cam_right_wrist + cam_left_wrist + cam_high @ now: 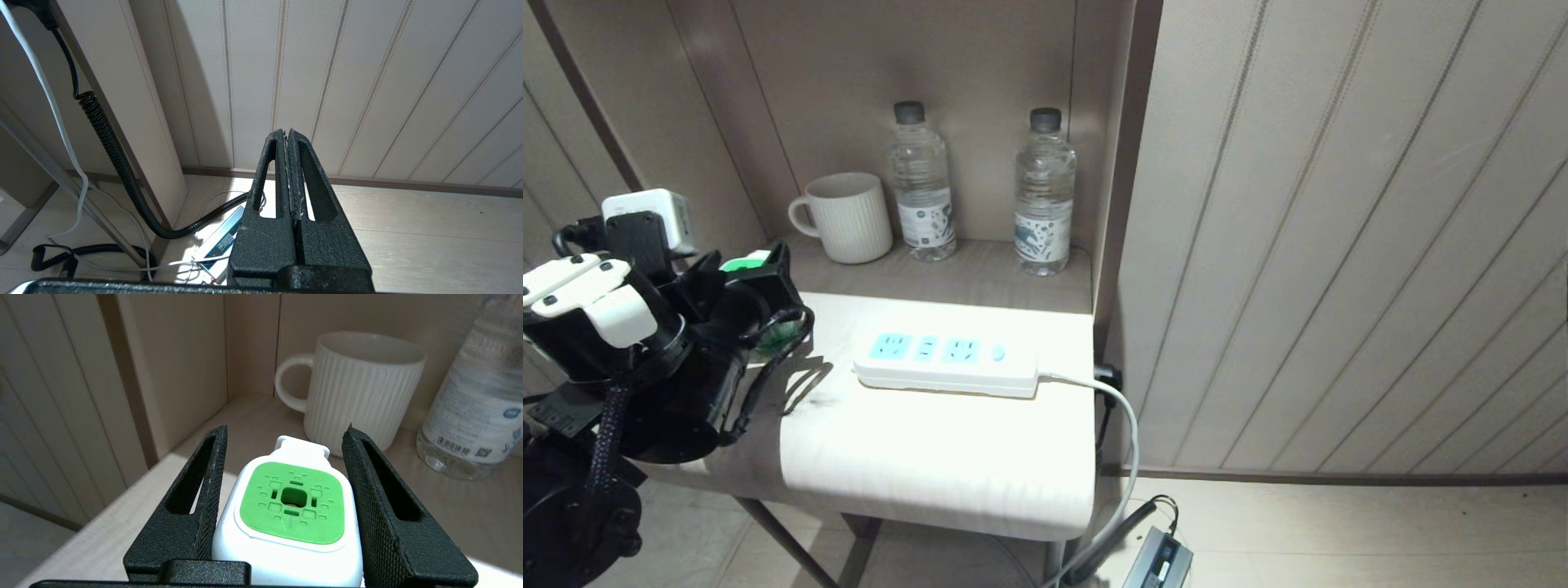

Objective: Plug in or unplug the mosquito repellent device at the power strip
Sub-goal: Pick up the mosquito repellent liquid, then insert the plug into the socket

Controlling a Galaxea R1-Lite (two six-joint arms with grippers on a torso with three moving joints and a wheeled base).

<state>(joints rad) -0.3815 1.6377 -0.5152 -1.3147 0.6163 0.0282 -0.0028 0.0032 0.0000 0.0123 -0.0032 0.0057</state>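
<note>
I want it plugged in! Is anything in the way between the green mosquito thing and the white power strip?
Nothing visible. The left hand is around the mosquito repellent device, and bare tabletop runs from there to the power strip. The mug stands farther back.

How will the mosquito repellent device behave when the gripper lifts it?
The mosquito repellent device looks smooth and rounded, so it may slip between the left gripper fingers. Its wide white head above a small bottle suggests that it tips easily.

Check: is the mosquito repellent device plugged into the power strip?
No. The mosquito repellent device stands apart from the power strip, between the left gripper fingers.
</note>
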